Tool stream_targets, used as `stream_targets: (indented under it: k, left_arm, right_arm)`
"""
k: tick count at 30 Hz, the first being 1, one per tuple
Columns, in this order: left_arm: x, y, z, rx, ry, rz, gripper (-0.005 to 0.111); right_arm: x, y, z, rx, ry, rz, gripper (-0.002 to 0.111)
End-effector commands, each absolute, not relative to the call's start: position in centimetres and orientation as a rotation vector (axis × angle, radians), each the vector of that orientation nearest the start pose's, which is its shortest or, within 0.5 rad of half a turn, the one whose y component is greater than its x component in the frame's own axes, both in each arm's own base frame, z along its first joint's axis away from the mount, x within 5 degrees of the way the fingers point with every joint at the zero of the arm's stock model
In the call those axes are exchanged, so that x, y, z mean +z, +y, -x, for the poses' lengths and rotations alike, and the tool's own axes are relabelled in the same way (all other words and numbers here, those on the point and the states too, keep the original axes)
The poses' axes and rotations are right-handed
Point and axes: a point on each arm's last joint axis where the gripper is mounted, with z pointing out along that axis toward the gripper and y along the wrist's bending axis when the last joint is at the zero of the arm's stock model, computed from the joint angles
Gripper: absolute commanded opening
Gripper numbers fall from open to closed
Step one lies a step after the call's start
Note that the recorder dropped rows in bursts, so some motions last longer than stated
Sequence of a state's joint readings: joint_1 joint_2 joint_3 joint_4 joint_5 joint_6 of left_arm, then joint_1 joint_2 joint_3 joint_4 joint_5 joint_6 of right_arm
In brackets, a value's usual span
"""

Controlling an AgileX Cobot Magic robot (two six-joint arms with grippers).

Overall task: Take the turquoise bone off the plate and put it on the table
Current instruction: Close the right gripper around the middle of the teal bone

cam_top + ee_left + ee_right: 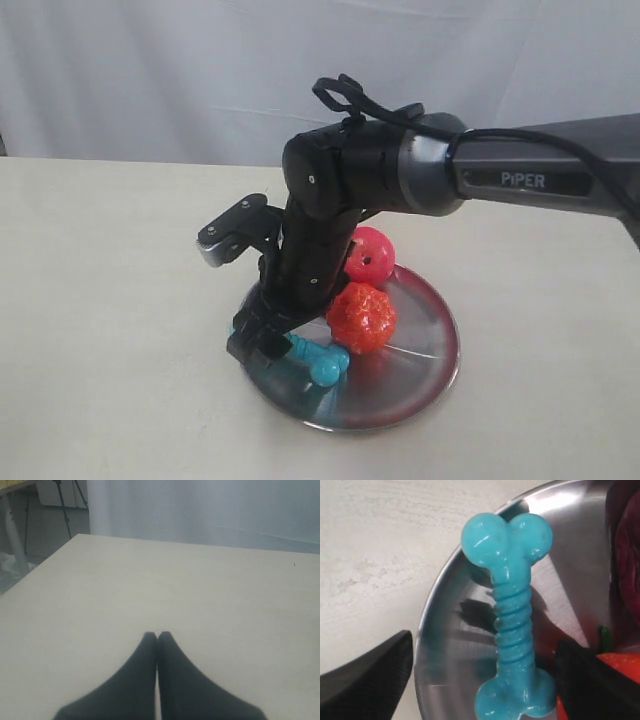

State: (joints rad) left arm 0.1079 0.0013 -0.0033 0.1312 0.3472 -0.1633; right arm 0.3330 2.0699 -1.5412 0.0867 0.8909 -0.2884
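Now, exterior view: right gripper (pixel 262 340) hangs low at the left rim of the plate (pixel 425 365), arm reaching in from the right, wrist bent steeply down; turquoise bone (pixel 318 360) lies on the plate beside a knobby red ball (pixel 361 317). Left wrist view: left gripper (pixel 157 636) pressed together, empty, over the table (pixel 150 580). Right wrist view: fingers (pixel 370 675) spread wide, flanking the bone, not closed on it.

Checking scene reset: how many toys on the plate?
3: turquoise bone at the plate's near left, red knobbly ball mid-plate, pink ball at the far edge. Arm may hide more.
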Motion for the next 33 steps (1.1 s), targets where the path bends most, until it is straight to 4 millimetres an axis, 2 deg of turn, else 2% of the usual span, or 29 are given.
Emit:
stream_targets:
  k: [1, 7, 23, 24, 27, 29, 33]
  left_arm:
    - [18.2, 0.9, -5.3, 0.083, 1.821, 0.161, 0.000]
    - [18.2, 0.9, -5.3, 0.083, 1.821, 0.161, 0.000]
    - [18.2, 0.9, -5.3, 0.084, 1.821, 0.160, 0.000]
    - [18.2, 0.9, -5.3, 0.084, 1.821, 0.160, 0.000]
    - [18.2, 0.9, -5.3, 0.084, 1.821, 0.160, 0.000]
    - [18.2, 0.9, -5.3, 0.084, 1.821, 0.160, 0.000]
    - [18.2, 0.9, -5.3, 0.084, 1.821, 0.160, 0.000]
  right_arm:
    - [17.2, 14.5, -40.5, 0.119, 2.767, 0.842, 0.073]
    - [15.8, 14.6, -40.9, 0.114, 2.770, 0.856, 0.073]
    - [15.0, 14.7, -41.3, 0.111, 2.751, 0.846, 0.073]
    - [14.8, 14.7, -41.3, 0.111, 2.754, 0.847, 0.070]
    - [14.6, 14.7, -41.4, 0.116, 2.761, 0.807, 0.045]
    - [14.6, 14.7, -41.4, 0.115, 2.760, 0.806, 0.034]
    - [14.7, 14.7, -41.5, 0.114, 2.764, 0.784, 0.033]
